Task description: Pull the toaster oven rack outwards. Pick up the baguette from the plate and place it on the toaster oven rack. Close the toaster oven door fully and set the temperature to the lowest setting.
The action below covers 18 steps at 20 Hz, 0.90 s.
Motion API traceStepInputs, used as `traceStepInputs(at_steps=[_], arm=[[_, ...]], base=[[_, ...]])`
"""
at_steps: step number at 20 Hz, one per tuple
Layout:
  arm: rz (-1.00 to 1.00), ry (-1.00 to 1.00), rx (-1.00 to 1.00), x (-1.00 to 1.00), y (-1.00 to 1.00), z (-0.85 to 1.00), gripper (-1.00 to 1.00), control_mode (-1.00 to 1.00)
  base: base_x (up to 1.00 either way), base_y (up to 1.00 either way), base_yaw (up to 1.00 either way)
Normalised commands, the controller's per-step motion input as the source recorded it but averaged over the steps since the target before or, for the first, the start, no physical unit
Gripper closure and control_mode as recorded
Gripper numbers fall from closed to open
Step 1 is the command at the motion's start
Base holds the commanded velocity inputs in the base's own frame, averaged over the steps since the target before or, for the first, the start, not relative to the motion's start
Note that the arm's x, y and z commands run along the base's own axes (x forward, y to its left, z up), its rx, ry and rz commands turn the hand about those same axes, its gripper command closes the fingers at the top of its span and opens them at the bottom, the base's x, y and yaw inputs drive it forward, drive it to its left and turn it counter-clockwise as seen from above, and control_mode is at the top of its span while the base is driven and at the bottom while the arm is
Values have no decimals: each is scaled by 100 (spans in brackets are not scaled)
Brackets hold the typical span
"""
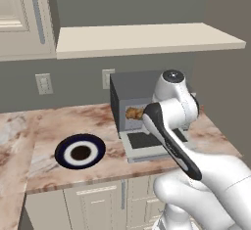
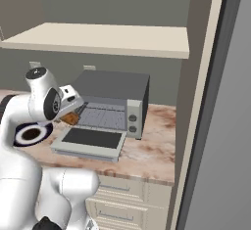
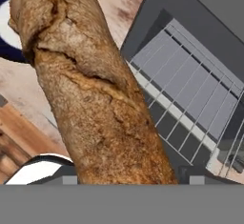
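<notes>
End effector (image 2: 73, 110) clamped on baguette (image 3: 90, 89), held above oven (image 2: 117, 89) door (image 2: 90, 140) (lying open), rack (image 3: 190, 94) pulled out; plate (image 1: 80, 151) near surface's front edge.

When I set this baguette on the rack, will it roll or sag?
The baguette looks stiff: it juts from the claw without drooping. Its rounded body could roll slightly on the rack wires. The cracked crust looks rough, so probably not slippery.
</notes>
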Motion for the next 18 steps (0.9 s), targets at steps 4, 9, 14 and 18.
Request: traceStepInputs(at_steps=[4, 9, 14, 18], arm=[[6, 0, 0, 2, -97, 0, 100, -100], [7, 0, 0, 25, -58, -2, 100, -100], [5, 1, 0, 50, -28, -5, 100, -100], [5, 3, 0, 52, -2, -15, 100, -100]], base=[[0, 0, 0], [0, 0, 0], [0, 0, 0], [0, 0, 0]])
